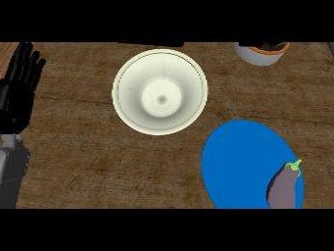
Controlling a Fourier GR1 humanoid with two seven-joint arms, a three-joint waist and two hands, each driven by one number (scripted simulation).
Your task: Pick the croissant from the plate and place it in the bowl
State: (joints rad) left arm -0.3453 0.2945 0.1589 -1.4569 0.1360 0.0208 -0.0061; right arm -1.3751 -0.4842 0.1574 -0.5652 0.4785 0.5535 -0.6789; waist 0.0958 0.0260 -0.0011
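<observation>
**Left hand idle, no croissant to be seen on the plate**

The left hand (14, 88) stands at the view's left edge with its fingers straight and spread, pointing up, holding nothing; it reads as resting. The right hand shows nowhere in the head view, so nothing can be said of its fingers.

Off to this hand's right, well apart from it, sits the cream bowl (160, 91), upright and with nothing inside. Farther right and nearer the robot lies the blue plate (234, 157). What rests on it is not a croissant: it is a purple eggplant (285, 188) with a green stem, lying toward the plate's far-right side and cut off by the lower edge of the view. Beyond the bowl, away from the hand, a white pot (260, 53) with an orange rim is partly visible; its contents look like a plant, though the view there is too dark to be sure.

Judged from this, the task stands at its very start: nothing lifted, the bowl unfilled. The next move calls for a hand to reach to the plate, and the right one is the nearer side.

No labels, brands or writing can be read anywhere.
</observation>
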